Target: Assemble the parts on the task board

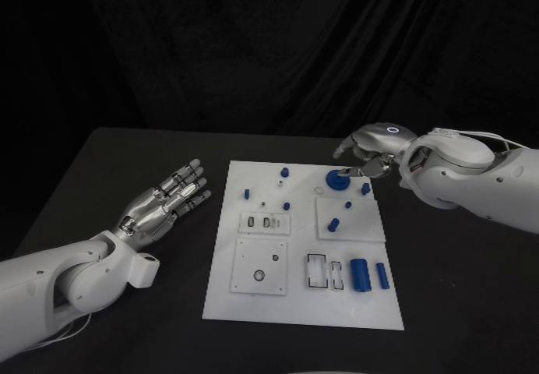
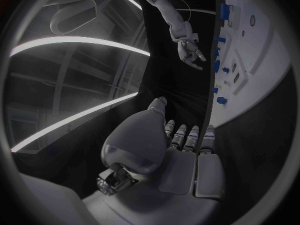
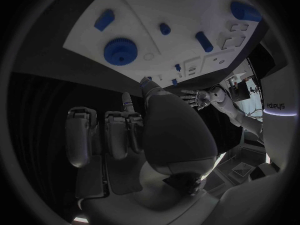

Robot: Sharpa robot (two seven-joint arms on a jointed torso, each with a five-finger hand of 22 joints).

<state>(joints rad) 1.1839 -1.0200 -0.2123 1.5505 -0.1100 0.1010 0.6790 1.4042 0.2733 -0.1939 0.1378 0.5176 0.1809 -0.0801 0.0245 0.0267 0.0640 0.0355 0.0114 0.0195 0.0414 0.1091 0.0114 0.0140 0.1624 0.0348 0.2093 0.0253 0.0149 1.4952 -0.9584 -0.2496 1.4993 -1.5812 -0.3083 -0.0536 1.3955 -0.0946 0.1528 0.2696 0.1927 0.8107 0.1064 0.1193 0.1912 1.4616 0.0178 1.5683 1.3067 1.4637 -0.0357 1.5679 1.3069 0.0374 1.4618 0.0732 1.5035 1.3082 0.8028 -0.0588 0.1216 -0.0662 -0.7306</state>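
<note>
We see the white task board (image 1: 253, 300) lying in the middle of the black surface (image 1: 124, 179), with small blue parts (image 1: 361, 274) scattered over it and a round blue geared part (image 1: 337, 179) near its far right corner. Our left robot hand (image 1: 168, 199) is held above the surface beside the board's left edge, fingers spread wide and holding nothing. Our right robot hand (image 1: 368, 156) hovers just beside the geared part, fingers curled downward with nothing in them.

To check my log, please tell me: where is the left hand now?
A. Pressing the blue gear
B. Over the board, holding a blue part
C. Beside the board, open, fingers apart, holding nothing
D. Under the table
C: the left hand is held over the black table beside the board, fingers spread and holding nothing.
</note>
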